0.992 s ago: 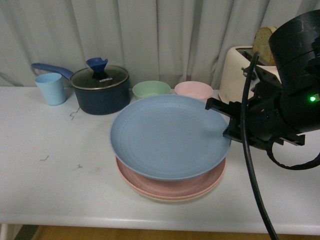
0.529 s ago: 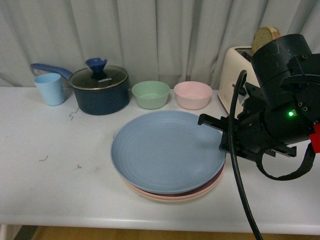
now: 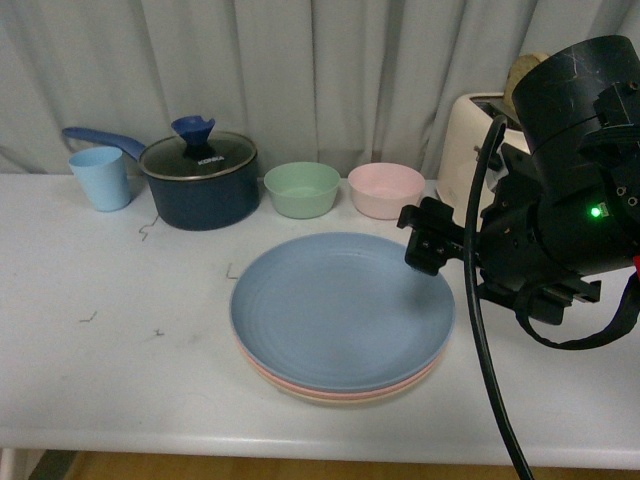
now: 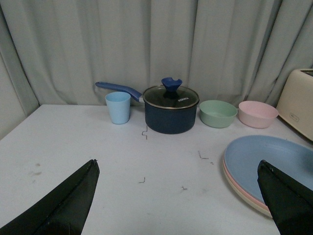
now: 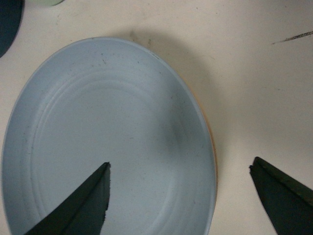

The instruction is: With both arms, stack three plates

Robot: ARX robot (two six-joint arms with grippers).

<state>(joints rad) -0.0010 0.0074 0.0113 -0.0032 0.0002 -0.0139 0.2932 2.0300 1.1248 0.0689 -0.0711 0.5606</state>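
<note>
My right gripper point(image 3: 428, 238) hangs spread over the blue plate point(image 3: 342, 308)'s near rim; lifting carelessly could clip and shift the stack.

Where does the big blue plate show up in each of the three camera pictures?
Front view: the blue plate lies mid-table, topping the stack, beside the right gripper.
Left wrist view: the blue plate sits at the right edge, partly cut off.
Right wrist view: the blue plate fills most of the picture, seen from above.
Shared landmark: the mint bowl behind the plate, also in the left wrist view; only a sliver in the right wrist view.
</note>
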